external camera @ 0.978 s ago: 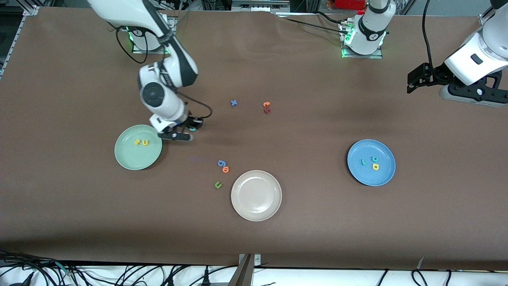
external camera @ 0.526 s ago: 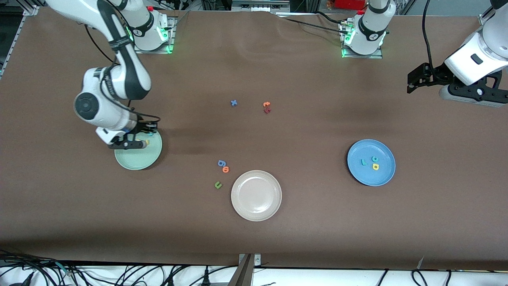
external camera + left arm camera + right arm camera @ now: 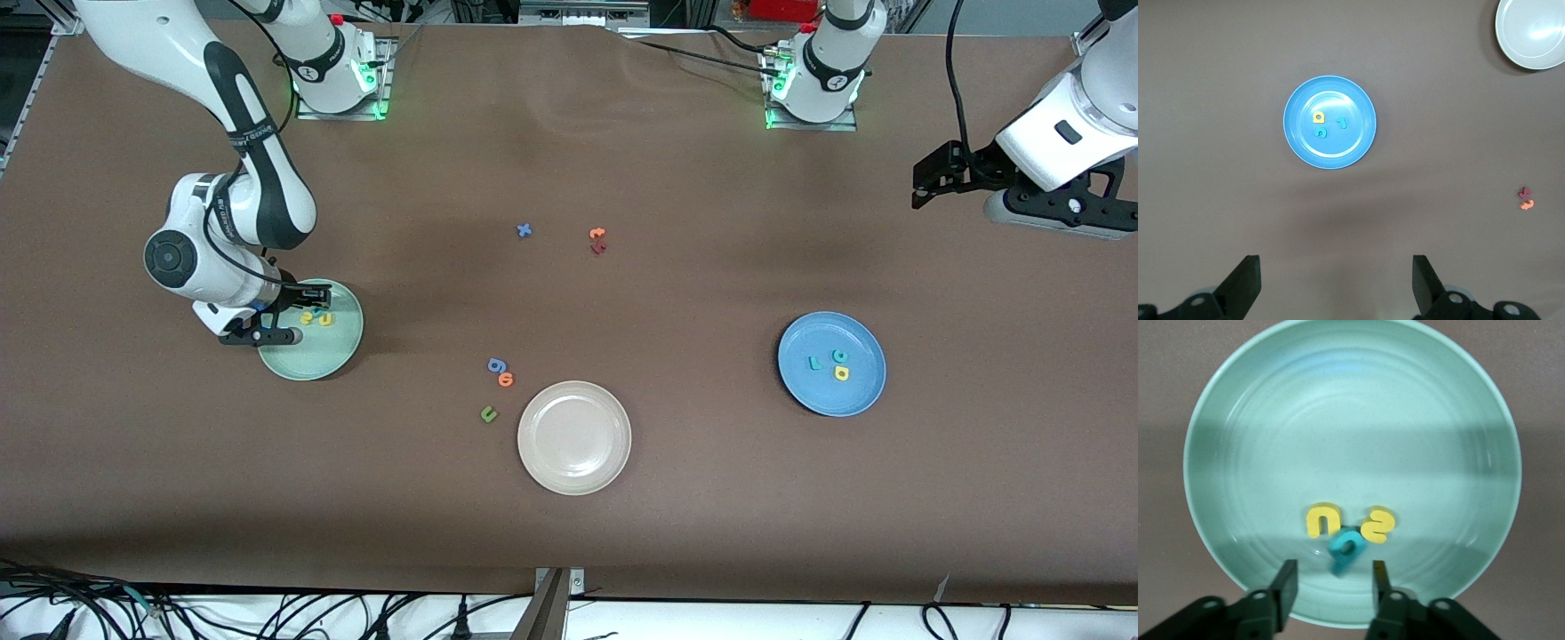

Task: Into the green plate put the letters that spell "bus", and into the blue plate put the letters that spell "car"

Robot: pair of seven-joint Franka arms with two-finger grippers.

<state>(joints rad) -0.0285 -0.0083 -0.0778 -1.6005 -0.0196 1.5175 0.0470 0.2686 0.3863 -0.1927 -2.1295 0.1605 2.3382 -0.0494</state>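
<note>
the right pincer (image 3: pixel 286 313) has moved over the green plate (image 3: pixel 333 354) on the brown table (image 3: pixel 676 498).

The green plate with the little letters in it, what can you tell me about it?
The green plate is round, shallow, pale mint, smooth and glossy with faint rings. It sits flat on the brown table toward the right arm's end. Inside lie a yellow "u" and a yellow "s", with a teal "b" tilted between them. The right pincer is over the plate, its fingers apart on either side of the "b".
</note>
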